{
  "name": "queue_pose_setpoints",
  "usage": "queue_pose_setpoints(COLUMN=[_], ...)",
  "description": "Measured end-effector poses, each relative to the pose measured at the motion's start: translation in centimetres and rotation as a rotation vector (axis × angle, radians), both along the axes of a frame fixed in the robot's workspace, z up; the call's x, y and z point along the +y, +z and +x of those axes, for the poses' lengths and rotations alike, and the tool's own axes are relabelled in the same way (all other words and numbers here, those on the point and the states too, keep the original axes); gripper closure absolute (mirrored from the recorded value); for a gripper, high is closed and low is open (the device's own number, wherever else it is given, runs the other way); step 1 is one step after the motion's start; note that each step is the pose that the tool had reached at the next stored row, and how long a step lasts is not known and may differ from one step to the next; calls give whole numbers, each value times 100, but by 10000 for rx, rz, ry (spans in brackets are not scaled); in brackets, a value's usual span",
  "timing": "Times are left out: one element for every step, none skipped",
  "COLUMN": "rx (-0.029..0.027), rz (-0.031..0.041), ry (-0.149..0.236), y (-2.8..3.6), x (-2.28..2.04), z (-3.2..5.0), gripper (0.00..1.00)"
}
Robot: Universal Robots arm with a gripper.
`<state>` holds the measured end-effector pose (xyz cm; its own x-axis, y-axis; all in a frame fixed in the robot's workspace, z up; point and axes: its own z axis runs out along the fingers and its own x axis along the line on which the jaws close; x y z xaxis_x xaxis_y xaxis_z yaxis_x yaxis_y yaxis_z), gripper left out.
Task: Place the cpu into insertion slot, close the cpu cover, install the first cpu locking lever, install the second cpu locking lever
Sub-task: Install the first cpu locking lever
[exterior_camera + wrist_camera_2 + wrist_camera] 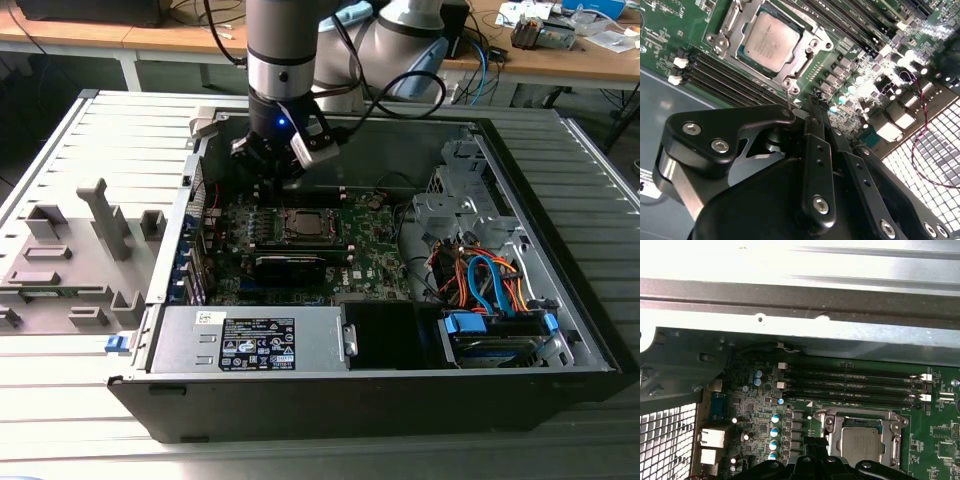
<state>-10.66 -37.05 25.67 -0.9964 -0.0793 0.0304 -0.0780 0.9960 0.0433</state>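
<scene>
The cpu (771, 42) lies flat in the socket on the green motherboard (670, 30), its pale metal top showing through the square opening of the cpu cover (812, 47). The cover lies down around the chip. A thin metal locking lever (788, 102) sticks up from the socket's corner, right beside my gripper (812, 104). In the first wrist view the gripper (815, 442) sits just beside the cpu (862, 445) and its cover (860, 416). In the exterior view the gripper (272, 175) hangs inside the open case, just left of and behind the cpu (305, 222).
Black memory slots (850, 385) run beside the socket. A long black card (290, 262) lies in front of it. The case wall (790, 330) stands close behind the gripper, a perforated rear panel (925, 160) to one side. Power supply (250, 340) and drive cables (485, 280) fill the front and right.
</scene>
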Motion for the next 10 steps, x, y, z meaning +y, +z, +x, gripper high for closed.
queue_pose_setpoints(rx=[-1, 0, 0, -1, -1, -1, -2, -2, -1, -2], rz=[0, 0, 0, 0, 0, 0, 0, 0, 0, 0], ry=[0, 0, 0, -1, -1, -1, -2, -1, 0, 0], y=[0, 0, 0, 0, 0, 0, 0, 0, 0, 0], x=[2, 3, 4, 5, 6, 7, 8, 9, 9, 10], z=[-13, -26, -41, -52, -63, -76, -92, -99, -108, -121], gripper=[89, 89, 89, 89, 89, 89, 89, 89, 89, 89])
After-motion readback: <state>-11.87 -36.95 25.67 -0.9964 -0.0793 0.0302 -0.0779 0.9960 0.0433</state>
